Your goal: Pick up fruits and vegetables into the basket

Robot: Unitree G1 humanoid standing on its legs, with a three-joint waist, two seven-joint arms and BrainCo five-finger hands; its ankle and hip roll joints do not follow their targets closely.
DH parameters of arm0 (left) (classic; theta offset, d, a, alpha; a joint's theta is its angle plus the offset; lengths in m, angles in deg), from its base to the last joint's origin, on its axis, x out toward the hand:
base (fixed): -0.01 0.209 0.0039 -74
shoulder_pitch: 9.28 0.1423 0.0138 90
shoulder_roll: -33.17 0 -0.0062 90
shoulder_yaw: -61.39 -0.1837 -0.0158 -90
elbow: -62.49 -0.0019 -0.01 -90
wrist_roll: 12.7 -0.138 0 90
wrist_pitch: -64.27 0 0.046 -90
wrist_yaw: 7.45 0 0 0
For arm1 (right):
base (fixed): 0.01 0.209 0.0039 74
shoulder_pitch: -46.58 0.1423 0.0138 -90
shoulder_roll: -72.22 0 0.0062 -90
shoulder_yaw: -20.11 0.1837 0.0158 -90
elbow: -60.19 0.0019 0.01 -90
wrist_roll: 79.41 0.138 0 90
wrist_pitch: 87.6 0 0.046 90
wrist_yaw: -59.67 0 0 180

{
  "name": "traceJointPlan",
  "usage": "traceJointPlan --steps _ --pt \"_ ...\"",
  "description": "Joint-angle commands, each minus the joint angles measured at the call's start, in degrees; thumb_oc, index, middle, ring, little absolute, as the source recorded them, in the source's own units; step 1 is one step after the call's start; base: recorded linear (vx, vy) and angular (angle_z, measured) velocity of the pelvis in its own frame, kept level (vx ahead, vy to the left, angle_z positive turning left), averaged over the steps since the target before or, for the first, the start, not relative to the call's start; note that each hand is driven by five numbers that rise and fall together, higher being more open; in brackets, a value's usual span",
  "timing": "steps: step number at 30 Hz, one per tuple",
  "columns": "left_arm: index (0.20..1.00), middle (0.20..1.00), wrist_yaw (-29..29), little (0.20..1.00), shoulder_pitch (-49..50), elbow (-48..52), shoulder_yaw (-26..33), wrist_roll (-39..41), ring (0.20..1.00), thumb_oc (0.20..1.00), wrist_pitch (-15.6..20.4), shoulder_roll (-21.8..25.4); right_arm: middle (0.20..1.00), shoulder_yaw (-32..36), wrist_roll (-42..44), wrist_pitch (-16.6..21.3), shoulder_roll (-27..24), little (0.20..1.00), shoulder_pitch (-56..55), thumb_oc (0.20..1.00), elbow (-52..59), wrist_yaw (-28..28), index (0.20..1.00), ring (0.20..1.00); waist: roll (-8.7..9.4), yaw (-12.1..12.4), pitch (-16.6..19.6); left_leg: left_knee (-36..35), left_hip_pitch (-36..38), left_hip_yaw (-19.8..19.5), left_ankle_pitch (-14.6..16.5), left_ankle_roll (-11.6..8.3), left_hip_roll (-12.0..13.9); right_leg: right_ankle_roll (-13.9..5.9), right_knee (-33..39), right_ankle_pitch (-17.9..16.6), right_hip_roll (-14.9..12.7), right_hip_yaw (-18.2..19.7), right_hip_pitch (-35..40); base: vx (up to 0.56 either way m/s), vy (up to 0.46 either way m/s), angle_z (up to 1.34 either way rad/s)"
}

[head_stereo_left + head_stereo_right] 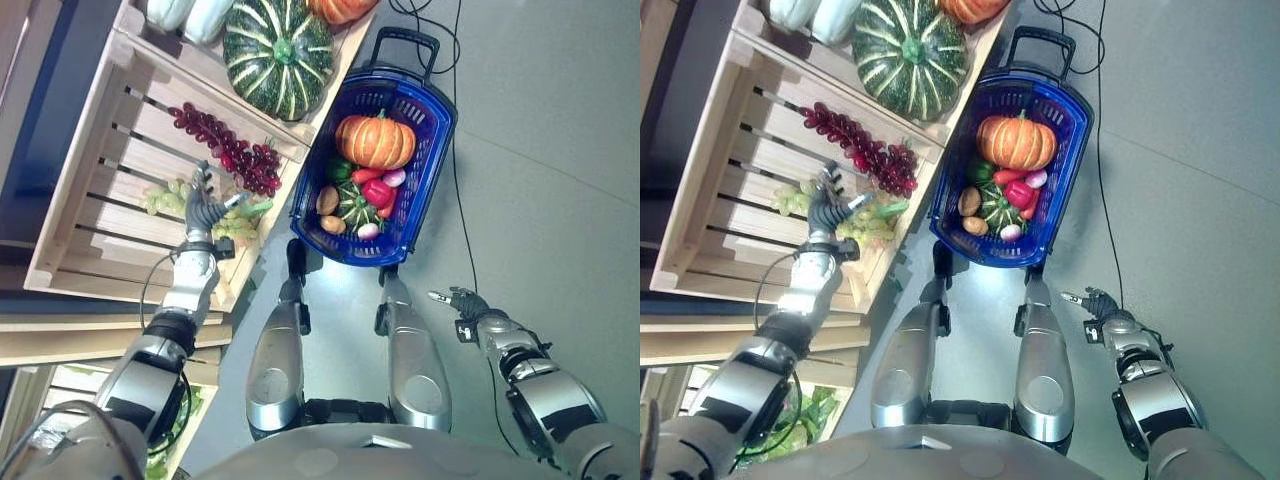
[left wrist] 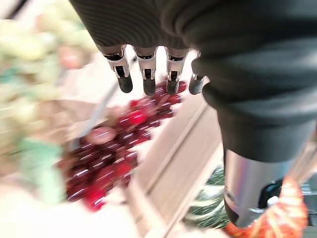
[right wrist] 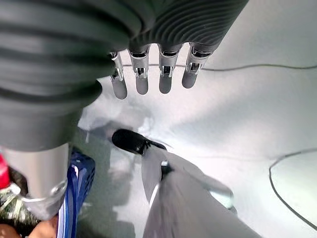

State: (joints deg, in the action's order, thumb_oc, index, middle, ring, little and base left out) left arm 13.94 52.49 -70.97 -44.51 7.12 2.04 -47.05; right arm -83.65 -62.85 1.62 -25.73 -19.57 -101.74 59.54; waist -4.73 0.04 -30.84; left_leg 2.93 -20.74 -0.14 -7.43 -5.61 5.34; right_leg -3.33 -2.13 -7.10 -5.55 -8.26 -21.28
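Observation:
My left hand (image 1: 203,216) hovers open inside the wooden crate (image 1: 95,190), right over a bunch of green grapes (image 1: 236,226). Its straight fingers (image 2: 148,74) point toward the red grapes (image 2: 106,158), which lie a little beyond in the same crate (image 1: 232,152). The blue basket (image 1: 432,165) stands on the floor to the crate's right. It holds an orange pumpkin (image 1: 375,140), a small striped squash (image 1: 356,205), a red pepper (image 1: 377,191) and a potato (image 1: 327,200). My right hand (image 1: 460,299) hangs open over bare floor, its fingers (image 3: 141,74) straight and holding nothing.
A large green striped squash (image 1: 278,50) sits in the neighbouring crate, with white vegetables (image 1: 187,14) and another orange pumpkin (image 1: 340,8) beside it. The basket's black handle (image 1: 407,40) points away from me. Grey floor stretches to the right.

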Motion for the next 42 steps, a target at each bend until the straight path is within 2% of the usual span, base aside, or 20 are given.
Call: traceJointPlan --steps 1,3,4,8,9,12,16,23,34,39,42 --pt "1.000 1.000 10.3 1.000 -0.7 3.0 1.8 -11.0 1.000 1.000 1.4 3.0 1.000 -1.7 2.6 -0.8 0.2 1.000 -1.6 1.000 0.3 1.1 1.000 1.000 2.56 0.6 1.0 11.5 -8.8 -0.9 6.8 3.92 -5.3 0.89 -14.7 8.8 0.9 0.8 -7.3 -0.04 -0.038 0.02" --pt "1.000 1.000 12.7 1.000 -1.7 3.3 1.7 -14.4 1.000 1.000 0.3 3.7 1.000 -1.8 2.8 -1.0 0.2 1.000 -1.2 1.000 0.5 1.1 1.000 1.000 2.66 0.6 1.0 12.4 -9.9 -0.9 6.9 3.99 -5.4 1.00 -15.9 9.1 1.0 1.0 -8.5 -0.04 -0.018 0.03" --pt "1.000 1.000 15.9 1.000 -3.4 3.3 1.1 -19.9 1.000 1.000 -2.1 5.1 1.000 -2.0 2.8 -1.3 0.1 1.000 -0.6 1.000 0.7 1.0 1.000 1.000 2.80 0.4 1.0 13.3 -11.1 -0.8 7.0 4.10 -5.5 1.14 -17.3 9.5 1.1 1.1 -9.9 -0.04 -0.004 0.02" --pt "1.000 1.000 19.8 1.000 -6.8 0.9 -2.3 -34.3 1.000 1.000 -8.6 9.4 1.000 -2.6 2.8 -1.7 -0.7 1.000 0.3 1.000 0.7 0.6 1.000 1.000 3.01 0.0 1.0 15.3 -13.0 -0.5 7.5 4.29 -5.4 1.52 -20.1 10.4 1.5 1.6 -12.2 -0.05 0.012 -0.01" --pt "1.000 1.000 20.0 1.000 -7.1 0.8 -2.5 -34.6 1.000 1.000 -8.7 9.6 1.000 -2.5 2.8 -1.7 -0.7 1.000 0.5 1.000 0.7 0.6 1.000 1.000 2.98 0.0 1.0 15.3 -13.2 -0.6 7.3 4.28 -5.4 1.54 -20.1 10.2 1.5 1.6 -12.4 0.00 0.000 0.00" --pt "1.000 1.000 20.4 1.000 -9.4 -2.7 -6.7 -44.7 1.000 1.000 -12.9 13.4 1.000 -2.8 2.1 -1.5 -1.8 1.000 0.9 1.000 0.3 -0.3 1.000 1.000 2.84 -0.6 1.0 16.9 -14.4 -0.4 7.8 4.28 -5.1 1.80 -21.8 10.9 1.6 2.1 -13.7 -0.03 0.038 0.02" --pt "1.000 1.000 17.8 1.000 -11.6 -6.5 -11.7 -53.0 1.000 1.000 -14.5 16.5 1.000 -3.3 1.9 -1.1 -3.0 1.000 1.8 1.000 -0.1 -0.7 1.000 1.000 2.54 -1.2 1.0 18.1 -16.3 -0.1 7.8 4.14 -4.8 1.92 -22.7 11.0 1.5 2.2 -15.4 -0.04 0.035 -0.03" --pt "1.000 1.000 14.9 1.000 -12.8 -12.6 -17.7 -57.5 1.000 1.000 -15.7 18.4 1.000 -3.8 1.3 -1.2 -4.4 1.000 3.7 1.000 -0.4 -1.7 1.000 1.000 2.03 -2.1 1.0 18.0 -17.5 0.4 7.3 3.84 -4.4 2.01 -22.1 10.5 1.6 2.6 -16.8 -0.02 0.020 -0.01" --pt "1.000 1.000 11.3 1.000 -12.2 -20.1 -21.4 -57.7 1.000 1.000 -15.9 17.7 1.000 -4.4 1.0 -1.6 -5.9 1.000 5.7 1.000 -0.6 -2.5 1.000 1.000 1.74 -2.7 1.0 18.1 -18.7 0.9 7.0 3.36 -4.5 2.22 -21.8 10.5 1.6 2.7 -17.7 -0.01 0.016 -0.03" --pt "1.000 1.000 10.7 1.000 -10.7 -21.6 -21.3 -57.6 1.000 1.000 -18.2 16.6 1.000 -4.6 0.7 -1.6 -6.1 1.000 6.3 1.000 -0.7 -2.7 1.000 1.000 1.65 -2.7 1.0 18.2 -19.2 1.1 6.9 3.19 -4.4 2.39 -22.3 10.8 1.6 2.7 -18.3 0.00 0.011 -0.03" --pt "1.000 1.000 10.2 1.000 -10.5 -22.8 -20.9 -57.8 1.000 1.000 -21.5 16.4 1.000 -4.8 0.8 -1.9 -6.2 1.000 6.6 1.000 -0.6 -2.7 1.000 1.000 1.76 -2.7 1.0 18.0 -19.3 1.0 6.6 3.11 -4.4 2.42 -22.0 10.8 1.7 2.6 -18.3 0.00 0.004 -0.03"
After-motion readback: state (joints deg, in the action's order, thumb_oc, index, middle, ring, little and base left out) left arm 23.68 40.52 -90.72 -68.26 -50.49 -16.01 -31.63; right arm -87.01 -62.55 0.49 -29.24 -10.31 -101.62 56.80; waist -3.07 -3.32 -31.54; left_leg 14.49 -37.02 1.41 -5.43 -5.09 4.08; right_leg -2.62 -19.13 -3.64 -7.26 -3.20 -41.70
